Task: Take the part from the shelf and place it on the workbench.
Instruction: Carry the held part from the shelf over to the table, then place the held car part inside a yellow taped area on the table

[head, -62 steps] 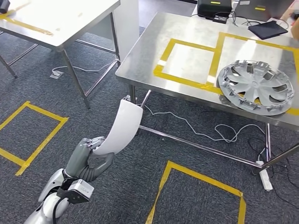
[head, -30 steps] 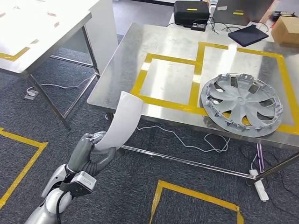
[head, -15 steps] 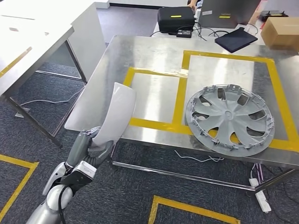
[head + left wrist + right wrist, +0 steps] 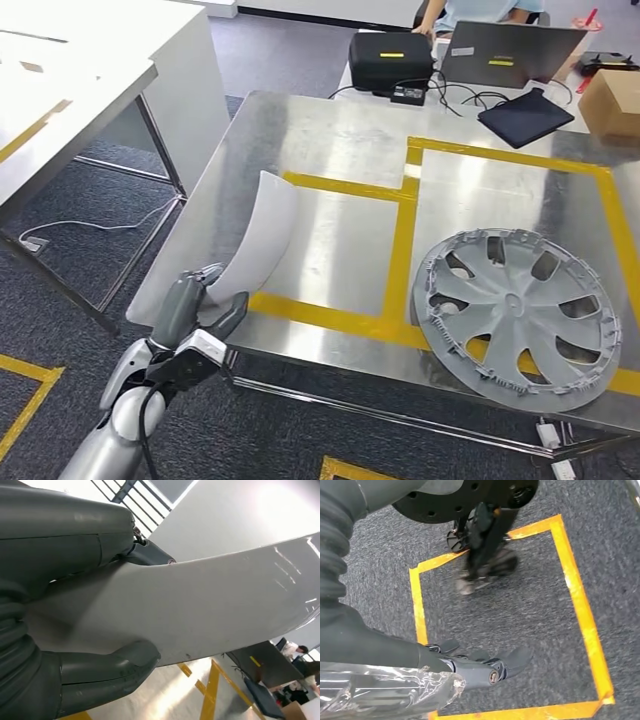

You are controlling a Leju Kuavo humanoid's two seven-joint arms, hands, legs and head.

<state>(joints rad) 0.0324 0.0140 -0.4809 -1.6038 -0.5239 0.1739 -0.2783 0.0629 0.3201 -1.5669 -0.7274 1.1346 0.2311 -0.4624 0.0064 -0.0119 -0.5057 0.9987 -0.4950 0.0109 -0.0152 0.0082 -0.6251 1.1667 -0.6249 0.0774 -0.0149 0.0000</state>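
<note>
A curved white part (image 4: 260, 240), held upright at its lower end, above the steel workbench (image 4: 340, 130).

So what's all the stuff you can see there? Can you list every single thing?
white curved part: one, white, held up over the near left edge of the workbench
workbench: one, shiny steel, marked with yellow tape squares
wheel cover: one, silver grey, lying on the workbench's right side across the tape
black case: one, black, at the far edge
laptop: one, grey, far edge
dark tablet: one, beside the laptop
cardboard box: one, brown, far right
white table: one, to the left
left hand: grey, grips the part's lower end
right hand: dark fingers apart, above carpet
</note>
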